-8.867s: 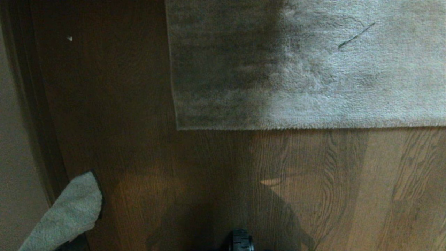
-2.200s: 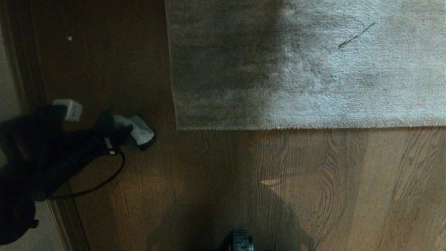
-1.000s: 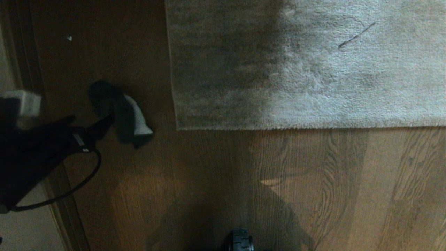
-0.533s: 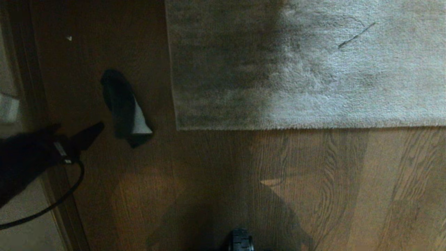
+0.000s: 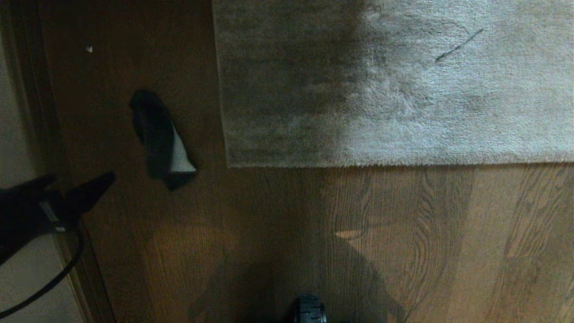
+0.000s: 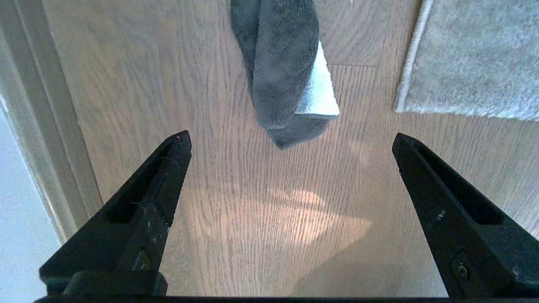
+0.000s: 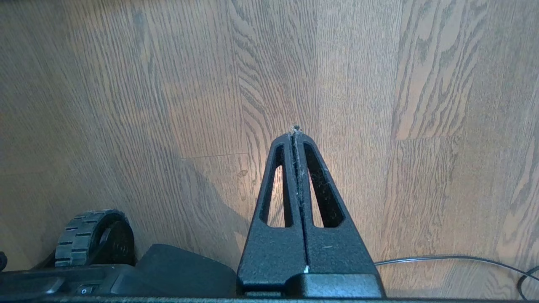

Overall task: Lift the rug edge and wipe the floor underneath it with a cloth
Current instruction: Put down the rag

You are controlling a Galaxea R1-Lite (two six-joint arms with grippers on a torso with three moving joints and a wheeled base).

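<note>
Wood-grain floor (image 5: 358, 246), plush rug edge (image 5: 358, 164), crumpled terry cloth (image 5: 163, 139)

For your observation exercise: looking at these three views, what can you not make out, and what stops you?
- Floor under the rug: covered in head and left wrist views; the rug lies flat.
- Rug's far and right extent: cut off by the head view's edges.
- Cloth: its far end is cut off in the left wrist view, in shadow in the head view.
- Left gripper: its arm leaves the head view's edge.

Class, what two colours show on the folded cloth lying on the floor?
Dark grey with a white patch, clearest on the cloth in the left wrist view.
</note>
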